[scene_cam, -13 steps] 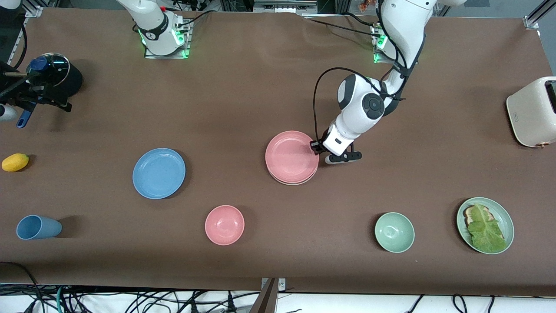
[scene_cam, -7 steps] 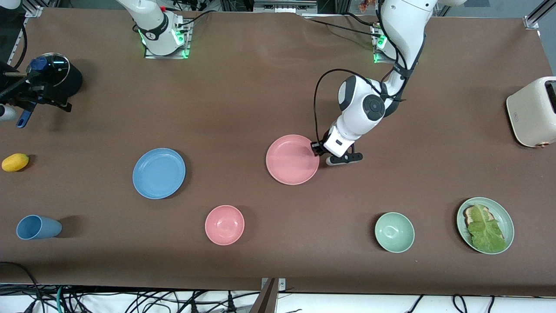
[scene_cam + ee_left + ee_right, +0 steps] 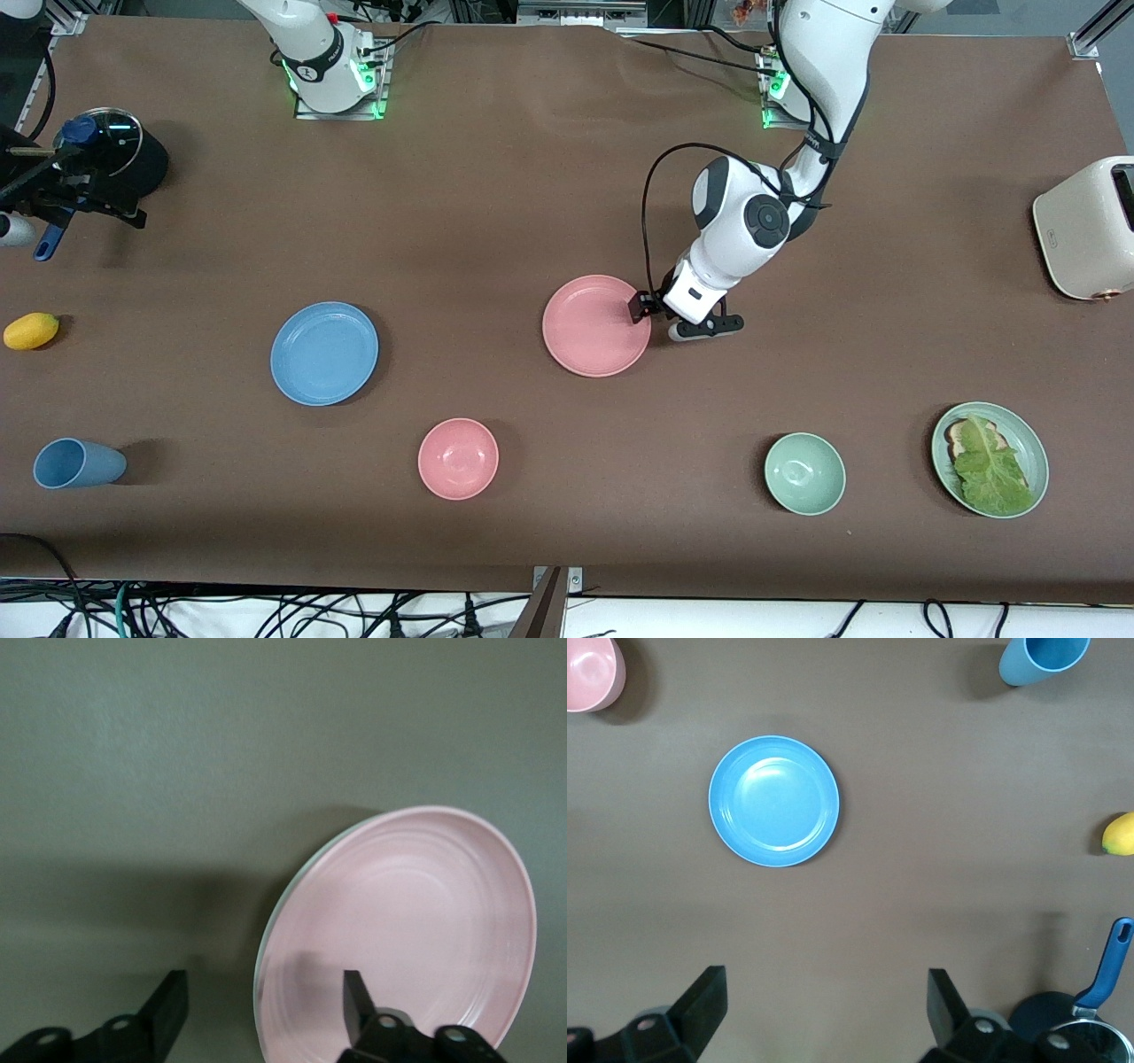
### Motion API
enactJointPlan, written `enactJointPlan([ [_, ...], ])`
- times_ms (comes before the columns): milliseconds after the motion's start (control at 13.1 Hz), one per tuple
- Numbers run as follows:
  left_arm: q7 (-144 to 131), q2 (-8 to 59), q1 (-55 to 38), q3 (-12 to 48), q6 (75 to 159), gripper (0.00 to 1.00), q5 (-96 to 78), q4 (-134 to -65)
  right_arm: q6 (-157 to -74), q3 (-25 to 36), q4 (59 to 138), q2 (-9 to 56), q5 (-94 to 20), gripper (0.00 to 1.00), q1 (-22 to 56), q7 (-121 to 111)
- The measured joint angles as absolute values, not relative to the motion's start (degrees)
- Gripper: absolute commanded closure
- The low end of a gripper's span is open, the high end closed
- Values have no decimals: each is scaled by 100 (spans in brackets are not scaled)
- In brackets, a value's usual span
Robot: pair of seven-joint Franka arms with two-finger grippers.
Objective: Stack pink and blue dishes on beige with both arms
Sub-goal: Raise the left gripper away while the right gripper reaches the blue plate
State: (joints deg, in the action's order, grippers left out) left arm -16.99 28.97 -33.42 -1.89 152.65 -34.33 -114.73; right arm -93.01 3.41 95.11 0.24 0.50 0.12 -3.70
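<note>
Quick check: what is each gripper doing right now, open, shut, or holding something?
Left gripper: jaws open astride the pink plate's rim, not gripping it.
Right gripper: jaws open, holding nothing, high above the table.

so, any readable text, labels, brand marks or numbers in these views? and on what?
None can be read.
Toaster: small mark on its side, too small to read.
Left arm's link above the left gripper: dark marking, too small to read.
Pink plate, blue plate, bowls, cup: no print visible.
</note>
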Motion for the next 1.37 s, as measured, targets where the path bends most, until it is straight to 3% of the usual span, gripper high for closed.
enactJointPlan([
  [609,-1698,2782,-3322,-1024,12856,1,-1555,-10232,-9302,339,9511,44,49,0,13,-370],
  [914,-1614,2780,-3242,-1122,12247,1,-667,-9803,-9314,339,9519,232,48,0,13,-370],
  [1142,-953,2780,-3004,-1145,12032,1,-588,-9664,-9404,339,9571,643,45,0,12,-370],
  [1371,-311,2777,-2521,-1175,11547,1,-588,-9379,-9995,347,9774,1286,-23,0,8,-370],
])
